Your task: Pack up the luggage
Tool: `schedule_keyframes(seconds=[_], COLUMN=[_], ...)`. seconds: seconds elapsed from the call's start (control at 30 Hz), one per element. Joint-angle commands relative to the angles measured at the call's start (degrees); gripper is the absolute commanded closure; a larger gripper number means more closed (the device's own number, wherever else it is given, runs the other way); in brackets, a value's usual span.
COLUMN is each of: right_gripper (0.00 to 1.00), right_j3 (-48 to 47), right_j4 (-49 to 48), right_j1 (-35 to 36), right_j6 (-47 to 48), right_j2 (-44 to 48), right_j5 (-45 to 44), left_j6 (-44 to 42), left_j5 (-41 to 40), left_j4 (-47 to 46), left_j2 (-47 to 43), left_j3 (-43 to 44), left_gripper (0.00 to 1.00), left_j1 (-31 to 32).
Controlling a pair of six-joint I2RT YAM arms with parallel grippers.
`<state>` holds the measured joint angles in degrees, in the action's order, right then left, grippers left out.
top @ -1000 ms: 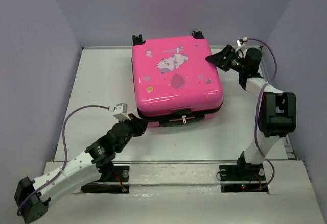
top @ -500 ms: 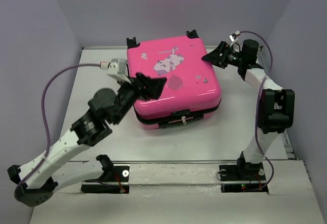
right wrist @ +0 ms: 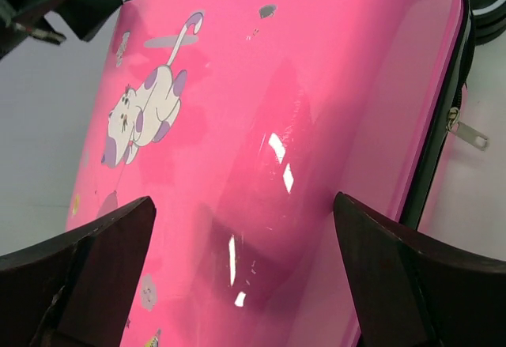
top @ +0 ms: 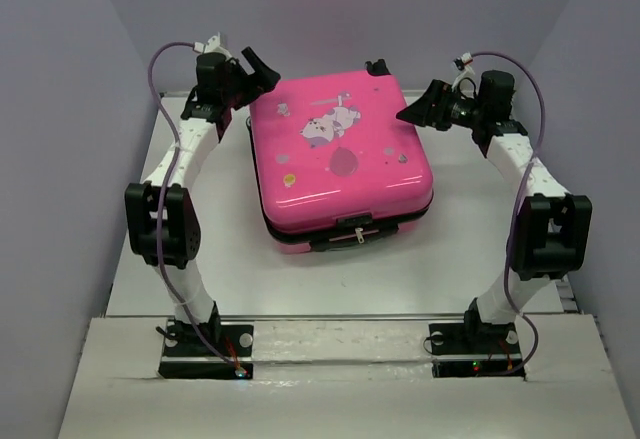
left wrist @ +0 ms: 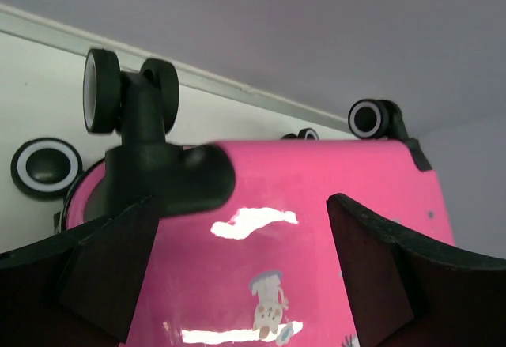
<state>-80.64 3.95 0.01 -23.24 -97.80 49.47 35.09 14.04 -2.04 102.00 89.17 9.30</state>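
- The table (top: 450, 249) has bare room on the near side and on both flanks. The back wall sits close behind the far edge, so you have little room to push that way.
- The luggage (top: 340, 159) lies flat and zipped shut in the middle of the table. Its wheel end is far, its handle end is near you, and it is turned slightly off square.
- Your left gripper (top: 265, 71) hangs at the far-left corner, fingers spread wide with nothing between them. The shell lies just ahead of it and below.
- Your right gripper (top: 418, 109) is likewise spread and empty, over the far-right edge. Both arms are about equally close.
- A wheel (left wrist: 103, 90) stands up right in front of the left fingers and could snag them.
- The zipper pull (right wrist: 466, 132) hangs on the near side seam, nearer your right arm. I judge opening starts there.
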Motion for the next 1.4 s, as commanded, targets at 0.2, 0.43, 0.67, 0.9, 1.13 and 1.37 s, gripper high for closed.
schedule_keyframes(seconds=[0.2, 0.43, 0.67, 0.9, 1.13, 1.37], right_gripper=[0.00, 0.00, 0.00, 0.00, 0.00, 0.00], right_j3=[1.9, 3.1, 4.3, 5.8, 7.8, 8.7], right_j4=[-0.9, -1.2, -3.3, -6.1, -7.4, -7.7], right_j1=[0.7, 0.7, 0.7, 0.7, 0.7, 0.7], right_j6=[2.5, 3.0, 1.6, 0.1, -0.4, -1.3], right_j2=[5.1, 5.4, 4.8, 4.8, 6.6, 7.2], right_j5=[-0.7, -2.6, -1.2, -0.6, -0.1, -2.7], left_j6=[2.7, 2.3, 4.0, 11.8, 19.7, 21.8], left_j5=[9.2, 11.4, 14.1, 17.5, 17.9, 18.5], left_j4=[2.0, 4.2, 1.1, -10.8, -25.3, -25.1], left_j2=[14.0, 21.0, 26.0, 28.6, 27.4, 19.7], left_j3=[18.3, 22.7, 25.4, 23.2, 17.3, 19.0], left_gripper=[0.01, 0.01, 0.01, 0.23, 0.94, 0.94], left_j1=[-5.3, -4.9, -4.6, -4.1, -4.0, -3.7])
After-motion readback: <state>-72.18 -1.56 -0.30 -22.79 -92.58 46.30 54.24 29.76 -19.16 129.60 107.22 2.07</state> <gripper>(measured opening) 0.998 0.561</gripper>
